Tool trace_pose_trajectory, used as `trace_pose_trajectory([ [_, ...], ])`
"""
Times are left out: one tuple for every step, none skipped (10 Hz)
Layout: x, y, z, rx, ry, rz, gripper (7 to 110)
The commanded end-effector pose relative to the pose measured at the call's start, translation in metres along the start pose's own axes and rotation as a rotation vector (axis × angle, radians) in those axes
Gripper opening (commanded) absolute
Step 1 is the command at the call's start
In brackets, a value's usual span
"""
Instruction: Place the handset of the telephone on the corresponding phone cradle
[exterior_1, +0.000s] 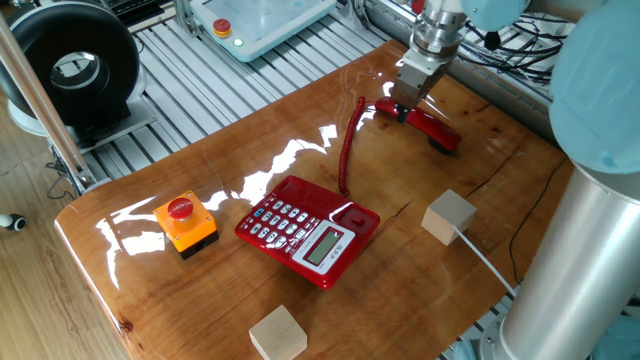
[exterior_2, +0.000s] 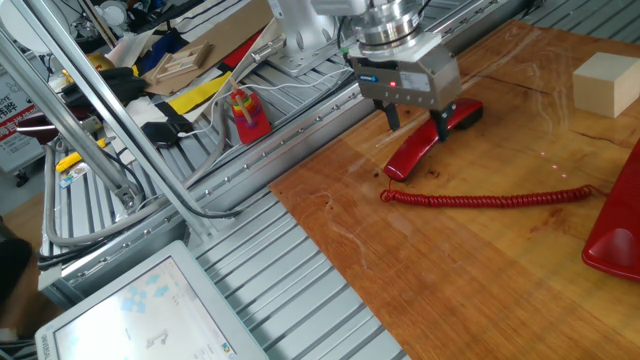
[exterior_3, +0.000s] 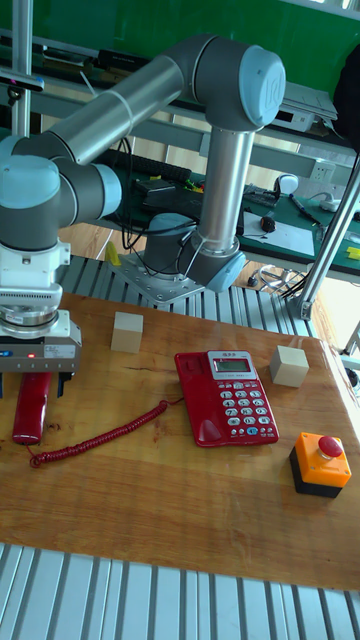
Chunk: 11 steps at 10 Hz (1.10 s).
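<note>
Robot hand (exterior_2: 417, 114) poised over stray handset (exterior_2: 430, 140)

Fingers spread astride the handset, which lies flat at the desk's (exterior_1: 220, 180) far edge, well apart from the telephone (exterior_1: 308, 229). Grasp, lift and seating on the phone cradle (exterior_3: 206, 404) all apparently remain.

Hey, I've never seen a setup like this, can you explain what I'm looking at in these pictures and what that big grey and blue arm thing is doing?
It is a robot arm, filmed by three fixed cameras around one wooden table. At its tip is a two-finger gripper, hanging open with a finger on either side of the red handset, which lies flat on the wood. Nothing is held yet. A coiled cord links the handset to the red telephone, whose phone cradle sits empty beside the keypad. Also on the table: two wooden blocks and an orange box with a red button.
</note>
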<state>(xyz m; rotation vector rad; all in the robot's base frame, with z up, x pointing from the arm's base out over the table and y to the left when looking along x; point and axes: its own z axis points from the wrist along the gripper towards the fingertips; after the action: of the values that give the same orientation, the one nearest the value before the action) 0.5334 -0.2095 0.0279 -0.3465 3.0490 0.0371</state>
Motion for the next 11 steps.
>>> trace_pose_trajectory([
  [0.007,0.0,-0.004,-0.017,-0.025,-0.006,88],
  [0.008,-0.006,0.0,-0.004,-0.026,0.023,88],
  [0.009,-0.009,0.003,-0.001,-0.028,0.048,88],
  [0.01,-0.006,0.005,-0.007,-0.019,0.092,88],
  [0.01,0.0,0.007,-0.024,-0.008,0.13,66],
  [0.009,0.002,0.01,-0.029,-0.008,0.155,66],
  [0.007,0.009,0.012,-0.053,-0.003,0.2,66],
  [0.009,0.008,0.014,-0.045,0.009,0.204,66],
  [0.009,0.004,0.016,-0.031,0.006,0.196,66],
  [0.01,0.002,0.018,-0.022,0.005,0.189,66],
  [0.011,0.001,0.019,-0.017,0.007,0.186,66],
])
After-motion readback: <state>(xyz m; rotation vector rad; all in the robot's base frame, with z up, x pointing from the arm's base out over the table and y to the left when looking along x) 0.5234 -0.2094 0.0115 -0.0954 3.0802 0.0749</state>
